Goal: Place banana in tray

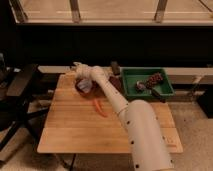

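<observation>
My gripper [77, 67] is at the far left of the wooden table [75, 130], at the end of the white arm that reaches across from the lower right. A small pale yellow banana [70, 73] lies right at the gripper, at the table's far left edge; I cannot tell whether it is held. The green tray [129, 86] stands at the table's far right, well apart from the gripper. It holds a brownish lumpy object [154, 79] and a dark object [158, 94].
A dark-red bowl [83, 86] sits just under the arm's wrist. A thin orange-red carrot-like piece [99, 107] lies mid-table. A dark small object [114, 65] stands at the far edge. A black chair [20, 87] stands left of the table.
</observation>
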Controlling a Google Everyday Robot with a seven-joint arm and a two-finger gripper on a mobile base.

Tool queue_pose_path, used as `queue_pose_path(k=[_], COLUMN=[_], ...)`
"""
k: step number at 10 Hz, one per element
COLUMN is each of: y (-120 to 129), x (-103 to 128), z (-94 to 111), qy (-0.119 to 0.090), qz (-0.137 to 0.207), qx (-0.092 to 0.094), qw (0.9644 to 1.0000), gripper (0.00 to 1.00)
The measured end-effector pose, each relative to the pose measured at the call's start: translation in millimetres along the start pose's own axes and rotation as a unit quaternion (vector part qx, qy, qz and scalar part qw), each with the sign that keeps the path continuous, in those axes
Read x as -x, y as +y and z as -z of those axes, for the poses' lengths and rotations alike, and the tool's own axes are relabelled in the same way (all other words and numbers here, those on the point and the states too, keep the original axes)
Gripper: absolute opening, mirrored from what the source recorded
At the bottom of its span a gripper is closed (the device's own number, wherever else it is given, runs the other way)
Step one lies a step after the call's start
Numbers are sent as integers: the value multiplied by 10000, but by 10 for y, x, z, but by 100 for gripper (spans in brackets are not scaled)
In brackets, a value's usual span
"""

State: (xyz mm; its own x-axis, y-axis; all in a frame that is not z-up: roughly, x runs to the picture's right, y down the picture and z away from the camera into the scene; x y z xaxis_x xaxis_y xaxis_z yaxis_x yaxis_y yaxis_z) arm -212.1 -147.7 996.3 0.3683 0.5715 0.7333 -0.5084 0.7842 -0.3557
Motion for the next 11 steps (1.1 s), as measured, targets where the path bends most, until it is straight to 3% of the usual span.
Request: queue_pose_path(k=[4,5,11], y=[60,82,41], x=[32,55,161], z=[-46,-35,315], qy=[65,83,-9], qz=[76,99,60], qx=[12,-12,-407], qw=[9999,9999,9992], gripper=[17,12,11])
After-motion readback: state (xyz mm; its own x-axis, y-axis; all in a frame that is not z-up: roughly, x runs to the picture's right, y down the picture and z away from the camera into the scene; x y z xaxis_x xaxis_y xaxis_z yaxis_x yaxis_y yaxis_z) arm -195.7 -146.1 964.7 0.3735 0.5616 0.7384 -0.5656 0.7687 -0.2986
